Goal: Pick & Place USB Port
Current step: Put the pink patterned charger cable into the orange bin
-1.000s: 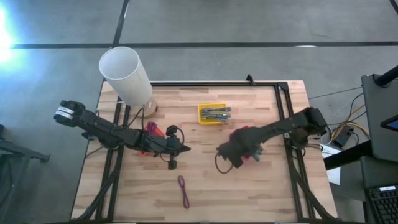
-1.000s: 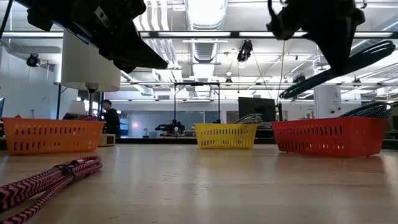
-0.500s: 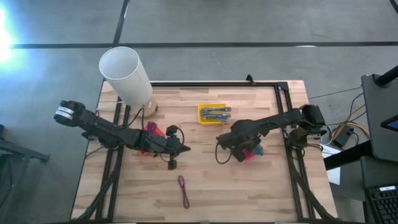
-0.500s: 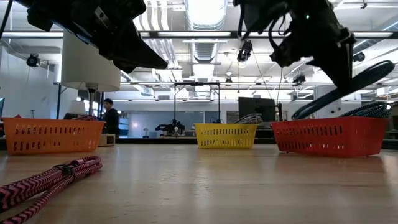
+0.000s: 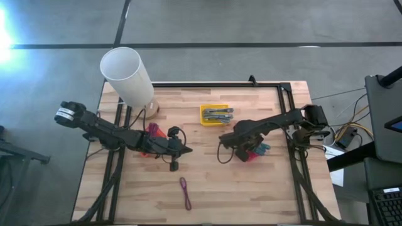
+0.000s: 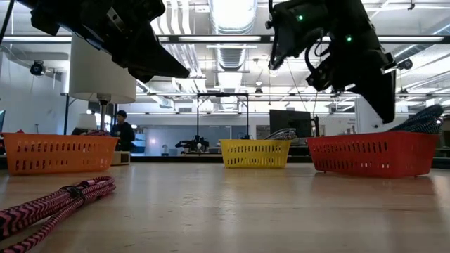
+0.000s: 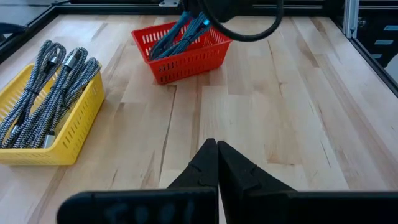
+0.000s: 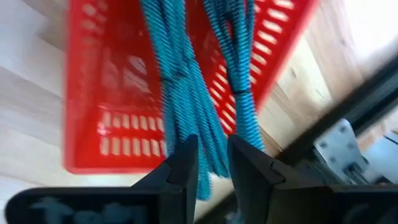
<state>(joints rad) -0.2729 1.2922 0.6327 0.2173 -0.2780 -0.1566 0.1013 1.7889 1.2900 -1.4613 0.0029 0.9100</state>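
Note:
A red basket (image 5: pixel 251 157) sits right of the table's centre and holds teal braided cables (image 8: pixel 239 62). My right gripper (image 8: pixel 211 146) hovers just above it, pointing down, opening to let go of one teal cable bundle (image 8: pixel 177 74). My left gripper (image 7: pixel 216 149) hangs shut and empty above the table's middle (image 5: pixel 185 149). A pink-and-black cable (image 5: pixel 185 191) lies coiled flat on the wood near the near edge (image 6: pixel 49 204). A yellow basket (image 5: pixel 215 115) of grey cables (image 7: pixel 43 93) stands toward the far edge. My right gripper is letting go of one end of the teal cable bundle (image 8: pixel 210 163), coming from above with the fingers across the bundle. The rest of the bundle (image 8: pixel 168 56) lies inside the red basket.
An orange basket (image 6: pixel 60 153) sits under my left arm (image 5: pixel 154 132). A white cylindrical lamp (image 5: pixel 129 75) stands at the far left corner. A black frame (image 5: pixel 286 85) borders the far and right edges. Bare wood (image 5: pixel 251 194) stretches along the near side.
My right gripper has come down a little over the red basket. The teal cable, which hung slanted in the air beside the gripper, has come down so that most of it rests in the basket.

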